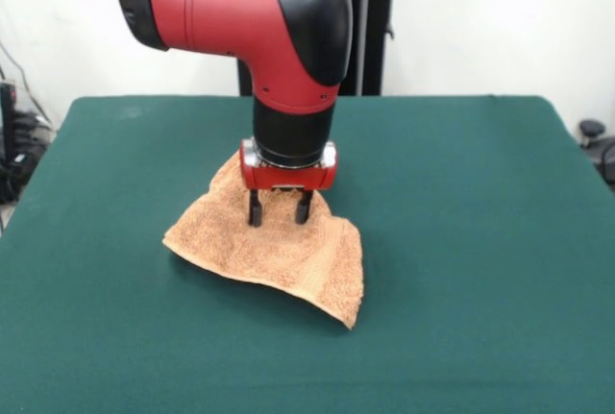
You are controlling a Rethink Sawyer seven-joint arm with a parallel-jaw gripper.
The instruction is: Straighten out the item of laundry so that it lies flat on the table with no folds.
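Observation:
The light orange-tan towel (pixel 288 255) lies rumpled near the middle of the dark green table (pixel 480 241). It is bunched into an uneven wedge with a fold along its front right edge, and one corner points toward the near right. My gripper (pixel 279 214) hangs straight down over the towel's far part. Its two black fingers (pixel 255 210) stand apart, with their tips at the cloth surface. The jaws are open and towel shows between them. The towel's far edge is hidden behind the gripper body.
The red and black arm (pixel 279 30) comes down from the top centre. A black stand is behind the table at the far side. Cables and dark gear sit off the table's left edge (pixel 19 145), and a dark object sits off its right edge (pixel 596 140).

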